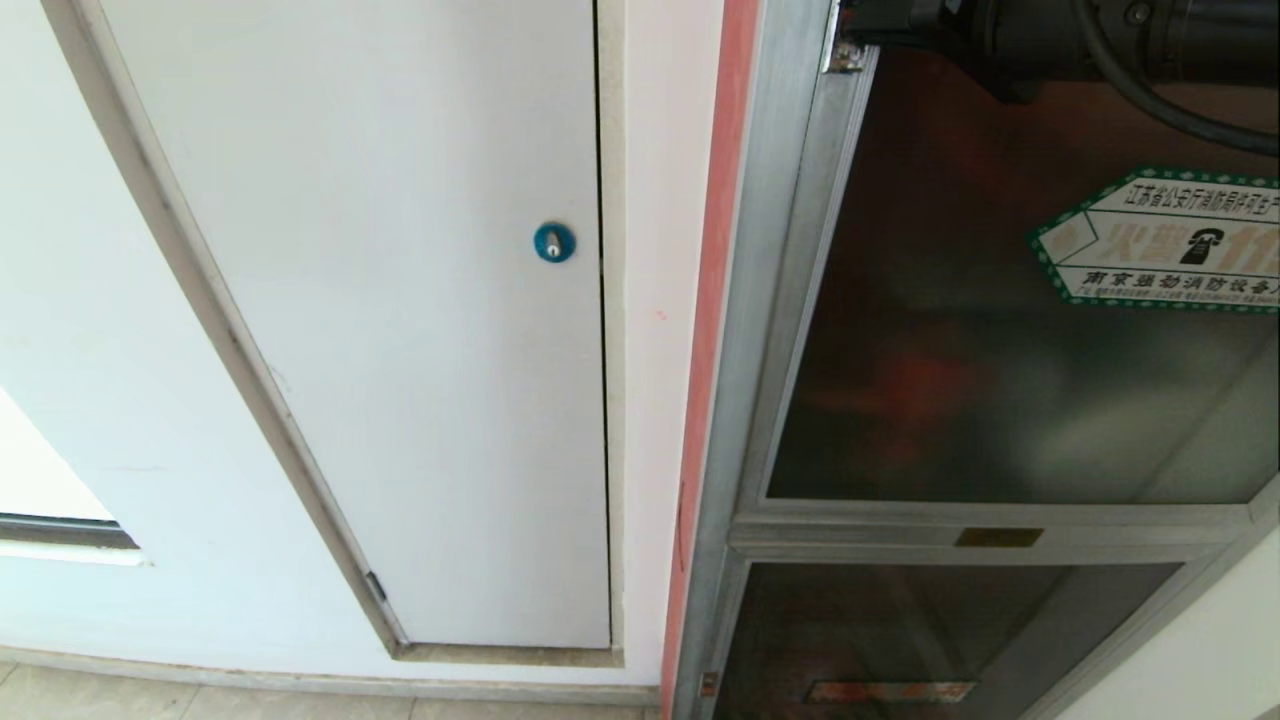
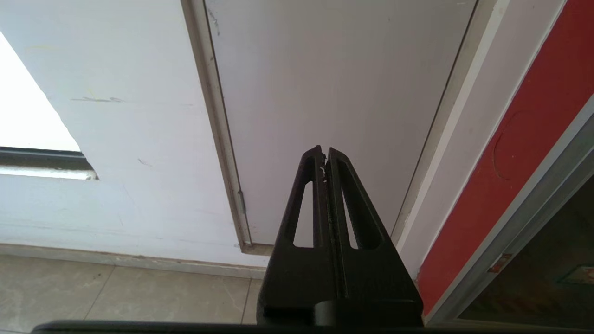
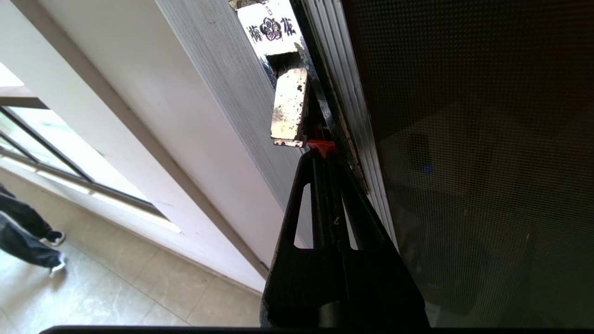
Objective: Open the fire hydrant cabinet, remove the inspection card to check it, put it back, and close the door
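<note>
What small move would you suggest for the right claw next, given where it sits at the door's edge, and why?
Probably a gentle pry outward. The right claw is shut, its tips pushed into the seam between the door and the cabinet frame, just under the worn latch. The door looks barely open, if at all, so levering its edge away should widen the gap.

Head view downward onto white panel; left wrist view nearer, same panel.

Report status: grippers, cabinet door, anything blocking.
Right gripper shut, tip at the door latch. Left gripper shut, idle by white panel. Nothing seen blocking.
</note>
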Motion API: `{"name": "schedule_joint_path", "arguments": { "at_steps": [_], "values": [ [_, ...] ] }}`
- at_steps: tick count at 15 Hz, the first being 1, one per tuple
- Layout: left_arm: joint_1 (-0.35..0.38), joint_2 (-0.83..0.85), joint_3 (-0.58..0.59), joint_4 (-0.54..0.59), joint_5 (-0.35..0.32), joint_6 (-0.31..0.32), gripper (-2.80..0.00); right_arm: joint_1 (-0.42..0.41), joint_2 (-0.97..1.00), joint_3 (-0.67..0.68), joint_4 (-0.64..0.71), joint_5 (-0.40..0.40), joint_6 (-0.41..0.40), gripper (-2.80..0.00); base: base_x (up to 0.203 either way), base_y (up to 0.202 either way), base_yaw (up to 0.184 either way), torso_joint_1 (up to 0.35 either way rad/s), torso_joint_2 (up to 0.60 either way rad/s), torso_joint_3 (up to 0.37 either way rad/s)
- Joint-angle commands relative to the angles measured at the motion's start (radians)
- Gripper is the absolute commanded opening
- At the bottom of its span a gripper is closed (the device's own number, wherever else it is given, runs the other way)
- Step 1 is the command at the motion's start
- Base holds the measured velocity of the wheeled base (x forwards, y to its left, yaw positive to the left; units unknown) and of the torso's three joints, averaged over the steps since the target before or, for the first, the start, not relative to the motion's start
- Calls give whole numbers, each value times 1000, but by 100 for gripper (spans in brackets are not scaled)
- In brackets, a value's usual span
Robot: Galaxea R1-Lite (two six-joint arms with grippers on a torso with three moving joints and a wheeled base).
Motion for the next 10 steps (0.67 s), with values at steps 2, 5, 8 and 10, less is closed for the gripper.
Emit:
{"name": "schedule_joint_path", "arguments": {
  "at_steps": [2, 5, 8, 10],
  "values": [
    [0, 1, 20, -1, 0, -1, -280, -7, 0, -2, -2, -2, 2, -280, 0, 0, 0, 0, 0, 0],
    [0, 1, 20, -1, 0, -1, -280, -10, -1, -4, -3, -1, 2, -280, 0, 0, 0, 0, 0, 0],
    [0, 1, 20, -1, 0, -1, -280, -8, -4, -7, -3, 0, 3, -280, 0, 0, 0, 0, 0, 0],
    [0, 1, 20, -1, 0, -1, -280, -5, -6, -7, -3, -1, 2, -280, 0, 0, 0, 0, 0, 0]
  ]
}}
